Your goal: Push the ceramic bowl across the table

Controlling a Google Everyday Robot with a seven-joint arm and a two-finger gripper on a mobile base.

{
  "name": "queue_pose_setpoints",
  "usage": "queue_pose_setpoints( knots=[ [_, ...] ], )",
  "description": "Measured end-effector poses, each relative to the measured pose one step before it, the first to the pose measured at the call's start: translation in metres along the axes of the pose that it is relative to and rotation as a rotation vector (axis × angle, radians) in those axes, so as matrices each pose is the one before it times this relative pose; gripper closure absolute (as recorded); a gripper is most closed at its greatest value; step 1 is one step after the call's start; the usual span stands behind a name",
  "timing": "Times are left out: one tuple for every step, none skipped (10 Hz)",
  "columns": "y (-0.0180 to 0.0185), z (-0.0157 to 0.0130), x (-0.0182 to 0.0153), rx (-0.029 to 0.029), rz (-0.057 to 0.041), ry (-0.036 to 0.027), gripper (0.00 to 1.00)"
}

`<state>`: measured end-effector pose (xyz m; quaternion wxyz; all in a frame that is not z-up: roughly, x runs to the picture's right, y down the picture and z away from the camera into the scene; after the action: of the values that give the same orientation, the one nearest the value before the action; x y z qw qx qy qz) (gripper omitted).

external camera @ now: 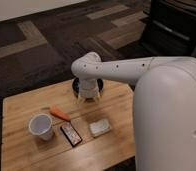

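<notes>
Camera view: hand (pixel 89 97) down beside the ceramic bowl (pixel 75 85) on the table (pixel 21 107).

Gripper (pixel 89 96) above the table, in from the far edge. Behind it and to both sides: dark carpet floor (pixel 41 70) with paler tan bands (pixel 16 47) crossing at angles. Far back-left of gripper: strip of pale wall (pixel 21 9). Back-right: black furniture piece (pixel 176 25), type unclear. Light soft, even.
</notes>
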<state>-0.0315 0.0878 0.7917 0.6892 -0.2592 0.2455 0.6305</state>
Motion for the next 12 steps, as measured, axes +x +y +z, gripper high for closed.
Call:
queue_pose_setpoints(
  knots=[
    [-0.00417, 0.00504, -0.00429, -0.00338, 0.00711, -0.00693, 0.35],
    [-0.0006, 0.00697, -0.00654, -0.01261, -0.00909, -0.01092, 0.35],
    [-0.00134, 0.00743, -0.00764, -0.0136, -0.01475, -0.00974, 0.35],
    [-0.00397, 0.00583, -0.00584, -0.00795, -0.00901, -0.00265, 0.35],
    [-0.00078, 0.00976, -0.0081, -0.00628, -0.02278, 0.0026, 0.35],
    [-0.00003, 0.00521, -0.00414, 0.00026, -0.014, 0.00318, 0.35],
    [-0.00007, 0.00618, -0.00351, 0.00257, -0.01508, 0.00933, 0.35],
    [-0.00071, 0.00412, -0.00309, 0.00405, -0.00948, 0.00792, 0.35],
    [-0.00174, 0.00117, -0.0054, 0.00832, -0.00941, 0.00387, 0.35],
    [-0.00322, -0.00081, -0.00663, 0.01059, -0.00906, -0.00362, 0.35],
    [-0.01088, -0.00336, -0.01496, 0.03714, -0.02289, -0.01446, 0.35],
    [-0.01333, -0.0041, -0.0191, 0.03973, -0.02299, -0.01946, 0.35]
  ],
)
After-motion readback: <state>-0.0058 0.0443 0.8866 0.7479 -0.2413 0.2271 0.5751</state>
